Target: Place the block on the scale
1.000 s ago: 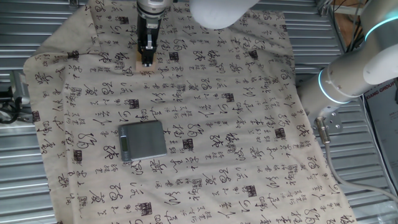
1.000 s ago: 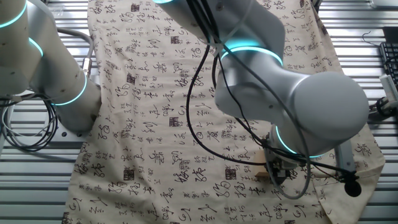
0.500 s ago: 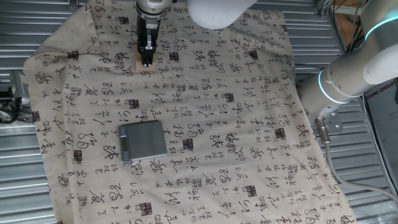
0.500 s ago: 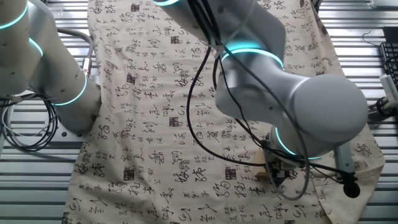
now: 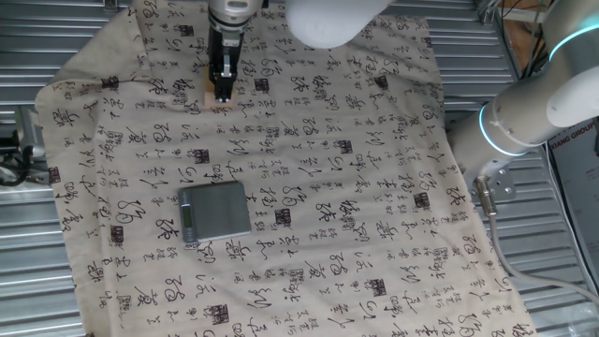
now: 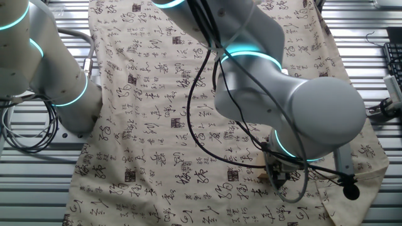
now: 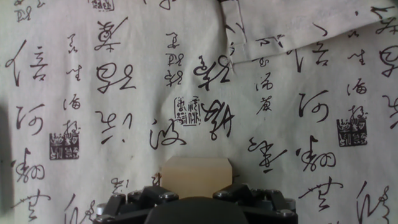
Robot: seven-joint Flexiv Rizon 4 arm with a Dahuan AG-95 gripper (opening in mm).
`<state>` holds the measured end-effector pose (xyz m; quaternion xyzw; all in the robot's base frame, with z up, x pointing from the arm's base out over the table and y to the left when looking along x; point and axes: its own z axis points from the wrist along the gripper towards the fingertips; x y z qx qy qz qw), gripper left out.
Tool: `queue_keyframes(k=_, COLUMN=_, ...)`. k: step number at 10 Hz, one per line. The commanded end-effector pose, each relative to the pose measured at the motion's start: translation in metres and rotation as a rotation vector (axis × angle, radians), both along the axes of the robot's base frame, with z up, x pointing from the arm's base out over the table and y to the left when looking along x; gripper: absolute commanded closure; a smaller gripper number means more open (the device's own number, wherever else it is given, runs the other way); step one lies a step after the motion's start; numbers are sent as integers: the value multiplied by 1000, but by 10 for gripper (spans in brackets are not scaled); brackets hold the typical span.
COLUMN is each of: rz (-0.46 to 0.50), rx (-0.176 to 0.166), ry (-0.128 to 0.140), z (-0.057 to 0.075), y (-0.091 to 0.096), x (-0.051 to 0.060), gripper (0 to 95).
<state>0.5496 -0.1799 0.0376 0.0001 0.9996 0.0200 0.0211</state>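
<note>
no visible shift; block point(image 7: 195, 173) btwn fingers point(image 5: 222, 93), far from scale point(image 5: 216, 212)

Under my black matt gripper point(image 7: 194, 186): pale, smooth wooden block point(image 7: 194, 172). Matt beige cloth point(image 5: 374, 187), printed with black calligraphy. Centre left: scale point(image 5: 216, 212), brushed grey metal. My arm point(image 6: 295, 107), glossy white.
</note>
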Motion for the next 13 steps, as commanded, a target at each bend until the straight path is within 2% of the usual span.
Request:
queue_keyframes(k=1, rz=0, rx=1, ry=-8, z=0, y=0, x=0, gripper=190)
queue_keyframes(k=2, rz=-2, rx=0, ry=-10, z=0, y=0, x=0, gripper=380)
queue_keyframes(k=6, rz=-4, rx=-2, ry=-12, z=0, y=0, x=0, gripper=380)
queue_keyframes(k=7, rz=-7, rx=-2, ry=-11, z=0, y=0, x=0, gripper=570)
queue_keyframes(k=8, rz=-14, rx=-2, ry=-11, z=0, y=0, x=0, gripper=570)
queue_keyframes(k=10, rz=-30, rx=2, ry=-9, z=0, y=0, x=0, gripper=950)
queue_keyframes(k=13, rz=-44, rx=8, ry=-4, z=1, y=0, x=0, gripper=950)
